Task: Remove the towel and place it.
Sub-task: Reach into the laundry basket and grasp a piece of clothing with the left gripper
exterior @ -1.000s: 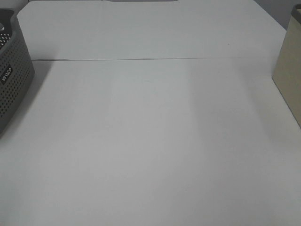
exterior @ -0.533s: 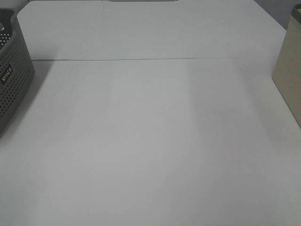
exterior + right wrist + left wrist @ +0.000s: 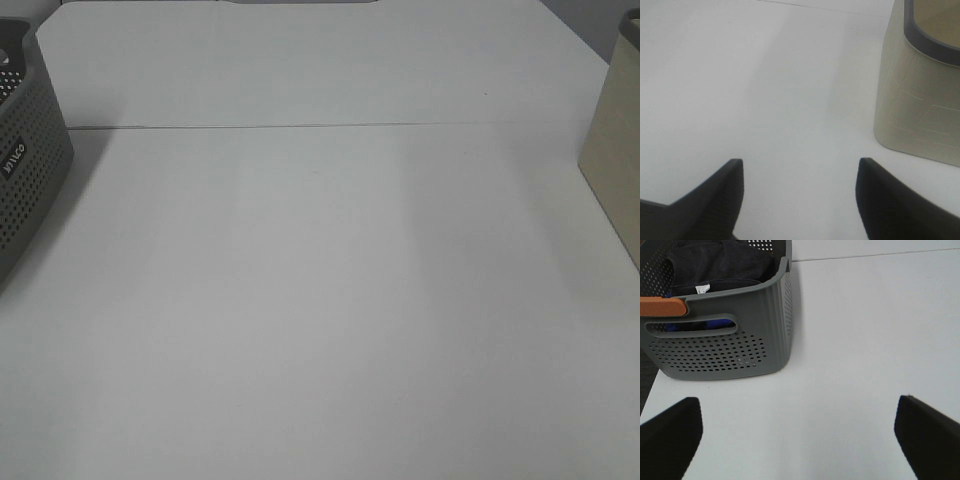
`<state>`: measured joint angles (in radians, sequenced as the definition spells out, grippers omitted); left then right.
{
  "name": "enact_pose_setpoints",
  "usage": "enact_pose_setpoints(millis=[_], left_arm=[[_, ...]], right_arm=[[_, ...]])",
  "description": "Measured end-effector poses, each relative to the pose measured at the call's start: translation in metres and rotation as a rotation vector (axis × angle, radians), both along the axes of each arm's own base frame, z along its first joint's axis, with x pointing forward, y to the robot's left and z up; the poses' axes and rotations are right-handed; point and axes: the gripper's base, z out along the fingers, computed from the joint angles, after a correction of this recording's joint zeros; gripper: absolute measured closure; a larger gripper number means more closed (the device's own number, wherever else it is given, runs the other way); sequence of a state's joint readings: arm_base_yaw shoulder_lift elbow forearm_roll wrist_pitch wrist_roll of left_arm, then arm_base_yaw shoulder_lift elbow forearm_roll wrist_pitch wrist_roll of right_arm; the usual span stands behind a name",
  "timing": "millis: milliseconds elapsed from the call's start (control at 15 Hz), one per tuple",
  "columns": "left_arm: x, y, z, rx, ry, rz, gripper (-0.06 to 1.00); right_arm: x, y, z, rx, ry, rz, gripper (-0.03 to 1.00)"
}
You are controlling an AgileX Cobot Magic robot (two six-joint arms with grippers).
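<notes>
The towel is a dark charcoal bundle with a small white tag, lying inside the grey perforated basket. In the left wrist view my left gripper is open wide above the white table, a short way in front of the basket, holding nothing. My right gripper is open too, empty, hovering over bare table beside a beige bin. Neither gripper appears in the exterior high view.
The grey basket stands at the table's left edge and has an orange handle. The beige bin stands at the right edge. A seam crosses the white table.
None in the exterior high view; neither arm appears there in any of its frames.
</notes>
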<state>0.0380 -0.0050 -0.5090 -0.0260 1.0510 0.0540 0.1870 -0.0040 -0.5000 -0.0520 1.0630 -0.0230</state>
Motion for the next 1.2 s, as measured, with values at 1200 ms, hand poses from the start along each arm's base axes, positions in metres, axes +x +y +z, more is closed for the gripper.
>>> enact_pose_setpoints(millis=[1200], left_arm=[[0.0000, 0.0000, 0.0000, 0.000, 0.000, 0.000, -0.05]], right_arm=[[0.0000, 0.0000, 0.0000, 0.000, 0.000, 0.000, 0.33]])
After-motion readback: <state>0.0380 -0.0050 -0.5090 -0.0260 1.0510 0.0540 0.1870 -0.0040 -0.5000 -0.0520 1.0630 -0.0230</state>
